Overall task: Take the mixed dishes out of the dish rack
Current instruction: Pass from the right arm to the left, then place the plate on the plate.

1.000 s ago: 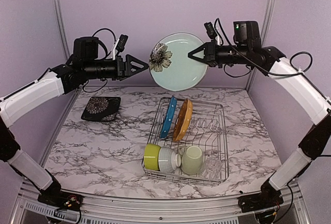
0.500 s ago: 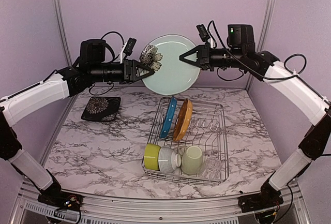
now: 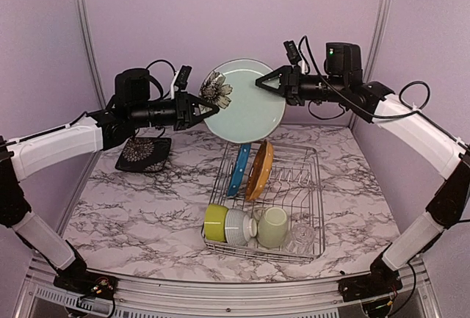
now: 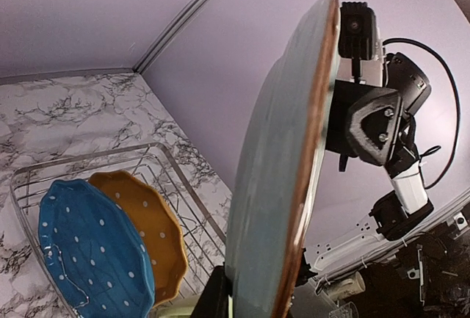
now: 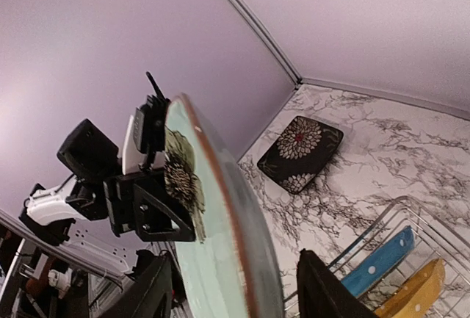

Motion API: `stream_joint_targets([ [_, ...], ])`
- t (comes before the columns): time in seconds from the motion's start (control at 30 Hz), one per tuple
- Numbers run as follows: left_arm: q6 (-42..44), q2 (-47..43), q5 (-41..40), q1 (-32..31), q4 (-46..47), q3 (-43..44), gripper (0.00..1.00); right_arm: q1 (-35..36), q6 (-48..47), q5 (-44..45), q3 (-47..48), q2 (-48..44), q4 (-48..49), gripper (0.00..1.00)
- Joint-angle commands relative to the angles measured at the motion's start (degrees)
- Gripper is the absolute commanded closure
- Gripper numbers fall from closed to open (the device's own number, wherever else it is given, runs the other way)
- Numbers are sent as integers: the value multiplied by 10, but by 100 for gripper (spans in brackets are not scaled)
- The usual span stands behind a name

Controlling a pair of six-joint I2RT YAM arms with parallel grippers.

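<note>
Noted pale grey-green plate (image 3: 246, 105) up in mid-air, on edge, above far end of dish rack (image 3: 320, 200), betw. the two arms. Found L gripper (image 3: 200, 109) clenched on plate's left rim, right by the flower print. In L wrist view, saw rim wedged down betw. its jaws, no gap visible. Found R gripper (image 3: 266, 83) at plate's upper-right rim, released. In R wrist view, saw fingers (image 5: 334, 292) standing either side of plate w/ clear gaps, not touching it.

Logged other dishes in rack. Saw blue dotted plate (image 3: 238, 165) and orange plate (image 3: 258, 170) leaning side by side in tines, far-left part. Along near edge, L to R, saw lime-green bowl (image 3: 215, 222), white ribbed bowl (image 3: 238, 226), pale green mug (image 3: 273, 227) and small clear glass (image 3: 301, 237), all close together.

Spotted black plate (image 3: 143, 153) flat on marble table (image 3: 147, 208), left of rack and apart from it, under L arm.
</note>
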Motion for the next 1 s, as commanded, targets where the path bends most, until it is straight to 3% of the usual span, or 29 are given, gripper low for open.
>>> stream_joint_targets([
  [0.0,-56,-19,-21,20,101,-19,100,-13,16,13,4,-36,44,27],
  [0.07,-85,-21,-21,34,124,-27,100,-18,16,19,2,-38,39,11],
  [0.13,-110,-26,-23,49,150,-39,100,-22,16,25,2,-40,36,2],
  [0.33,-160,-41,-38,110,186,-85,100,-29,12,41,3,-43,22,2],
  [0.97,-184,-72,-72,277,150,-192,100,-29,11,49,-40,-60,13,2],
])
